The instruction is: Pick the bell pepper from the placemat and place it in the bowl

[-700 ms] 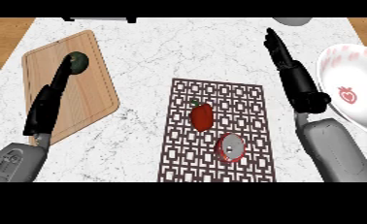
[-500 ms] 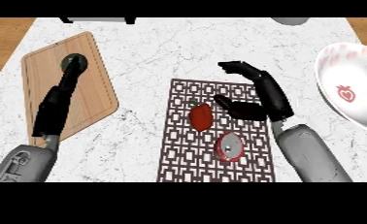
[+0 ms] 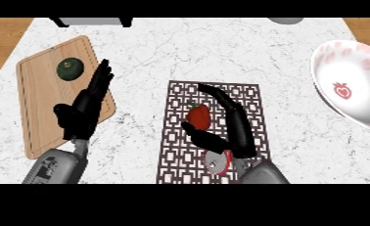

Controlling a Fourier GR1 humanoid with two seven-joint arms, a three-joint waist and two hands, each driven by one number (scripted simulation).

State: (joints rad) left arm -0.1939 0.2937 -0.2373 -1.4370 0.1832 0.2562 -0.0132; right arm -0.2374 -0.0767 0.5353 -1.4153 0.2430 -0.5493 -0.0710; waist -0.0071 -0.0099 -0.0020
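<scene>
At the worktop's middle, the bell pepper lies on the placemat. Right hand brackets it, fingers spread, not yet grasping. Step: grasp. Next: curl round it, lift toward the bowl at the right edge. Left hand rests released.

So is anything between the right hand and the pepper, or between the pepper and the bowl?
Nothing visible. The right hand is already at the bell pepper on the placemat, fingers on its right side and thumb below it. From there to the bowl at the right edge, only bare counter shows.
</scene>
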